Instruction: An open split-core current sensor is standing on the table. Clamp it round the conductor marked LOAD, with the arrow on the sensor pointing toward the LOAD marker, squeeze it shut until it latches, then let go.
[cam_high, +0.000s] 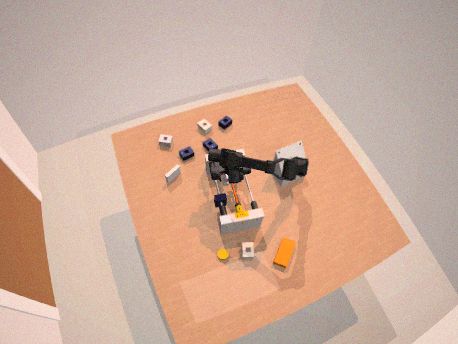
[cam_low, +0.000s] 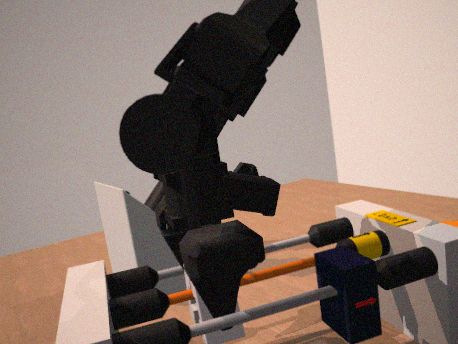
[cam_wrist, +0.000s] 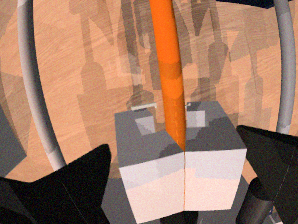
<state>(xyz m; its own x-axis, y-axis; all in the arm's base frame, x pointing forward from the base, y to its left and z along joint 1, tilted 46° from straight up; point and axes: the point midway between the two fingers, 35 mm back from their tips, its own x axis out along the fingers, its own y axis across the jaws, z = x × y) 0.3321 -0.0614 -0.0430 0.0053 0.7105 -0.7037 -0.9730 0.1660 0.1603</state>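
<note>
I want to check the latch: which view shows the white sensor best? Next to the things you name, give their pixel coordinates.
The wrist view: it shows the white sensor (cam_low: 198, 310) (cam_wrist: 215, 175) around the orange conductor, between open fingers. Exterior shows slivers behind the gripper; top, a mostly covered patch.
</note>
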